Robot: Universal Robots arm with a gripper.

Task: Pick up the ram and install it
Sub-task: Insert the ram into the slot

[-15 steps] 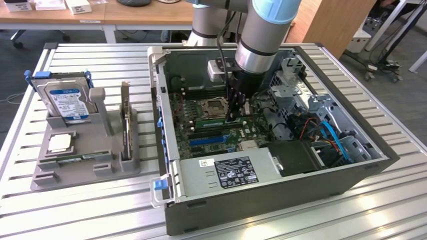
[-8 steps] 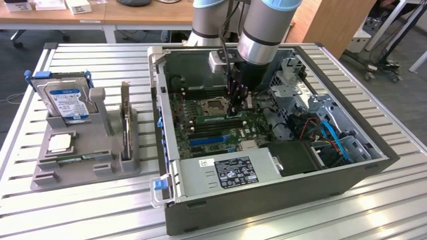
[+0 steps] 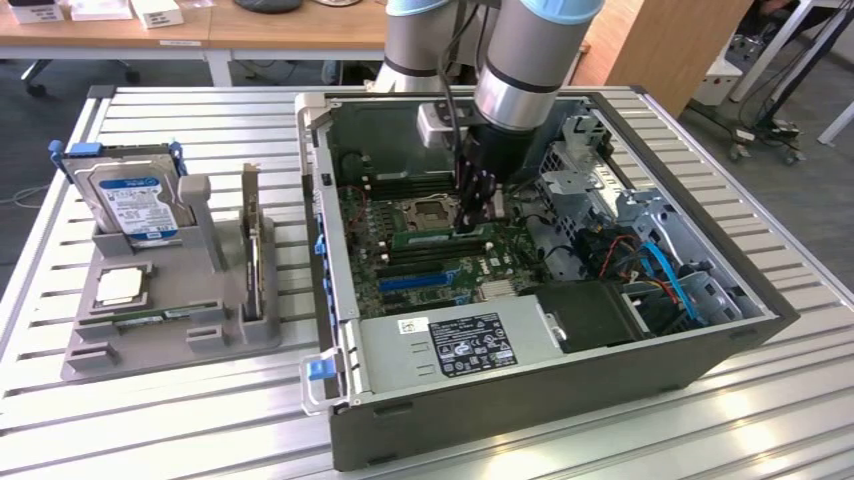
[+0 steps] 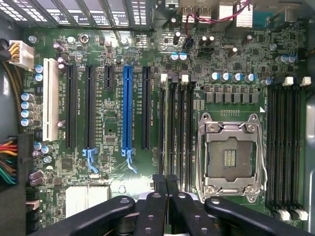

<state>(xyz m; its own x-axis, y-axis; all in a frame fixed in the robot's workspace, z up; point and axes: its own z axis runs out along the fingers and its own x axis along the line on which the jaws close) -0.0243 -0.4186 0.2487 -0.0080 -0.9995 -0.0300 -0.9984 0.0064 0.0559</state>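
Gripper (image 3: 473,224) pinched nearly shut, tips at the ram (image 3: 438,240), which lies along a slot (image 4: 163,128) just beside the socket (image 4: 229,157); pushing should go straight down, evenly along its length, without bending the board (image 4: 114,123).

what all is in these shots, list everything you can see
table: one, silver slatted, under everything
computer case: one, grey, open, on the table
motherboard: one, green, inside the case
processor socket: one, silver frame, on the motherboard
ram: two, green sticks, one at the memory slots beside the socket, one lying in the holder
power supply: one, grey, labelled, inside the case
holder: one, grey, the exterior view's left of the case
hard drive: one, silver, blue label, upright in the holder
expansion card: one, upright in the holder
arm: one, silver and light blue, reaching into the case
fingers: black, shut, tips at the ram
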